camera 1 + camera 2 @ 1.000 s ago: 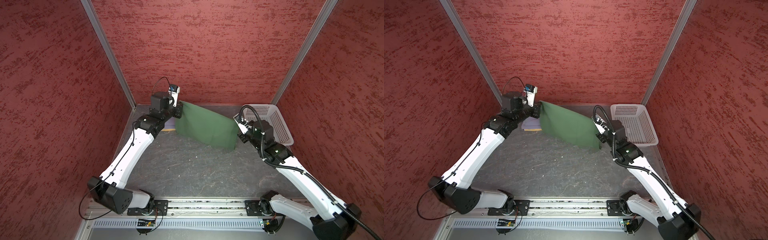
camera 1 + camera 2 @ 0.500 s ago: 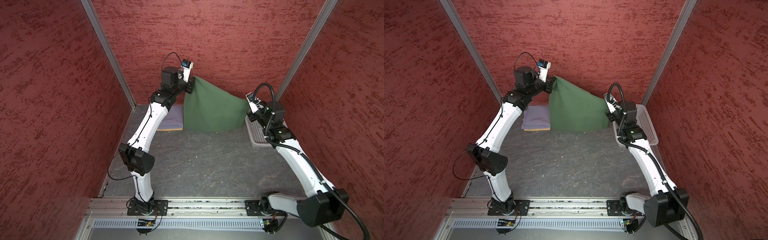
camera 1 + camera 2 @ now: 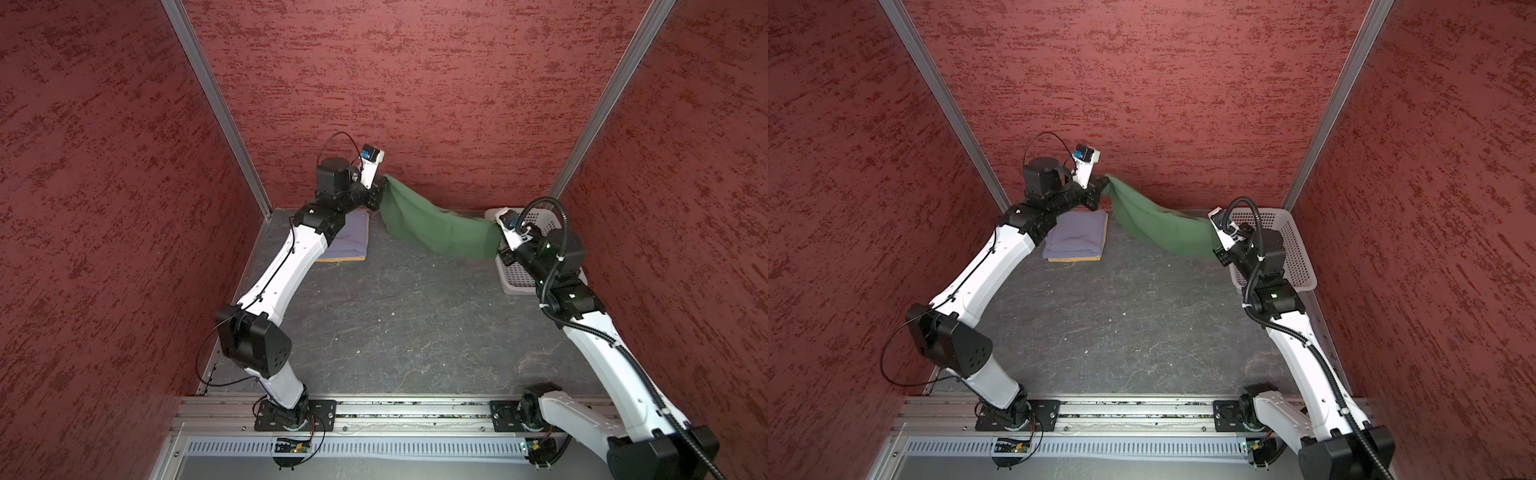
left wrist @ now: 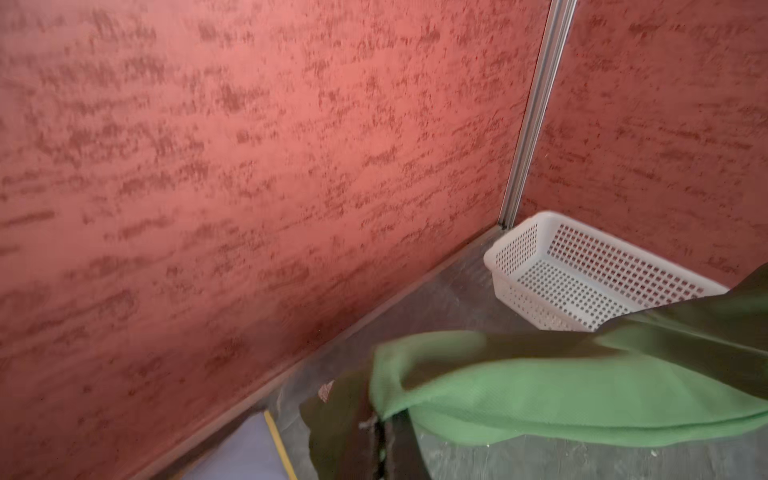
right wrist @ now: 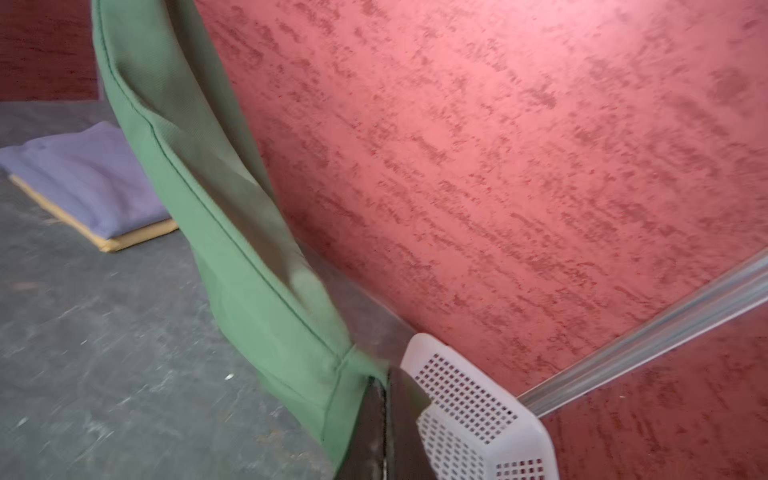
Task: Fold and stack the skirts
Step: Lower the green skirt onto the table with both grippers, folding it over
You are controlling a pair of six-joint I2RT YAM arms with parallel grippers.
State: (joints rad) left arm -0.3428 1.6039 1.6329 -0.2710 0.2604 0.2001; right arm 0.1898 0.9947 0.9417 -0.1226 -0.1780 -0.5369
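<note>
Left gripper [image 3: 380, 190] and right gripper [image 3: 501, 249] both pinched one dark green cloth skirt [image 3: 436, 232]; one folded lavender cloth skirt [image 3: 1077, 235] topped one mustard cloth skirt [image 3: 1075, 259] far left.

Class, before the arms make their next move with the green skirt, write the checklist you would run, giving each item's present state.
1. Left gripper shut on green skirt: ok.
2. Right gripper shut on its other end: ok.
3. Skirt stretched flat between them: not ok, it sags.
4. Skirt's lower edge off the table: cannot tell.
5. Lavender skirt folded on yellow skirt: ok.
</note>
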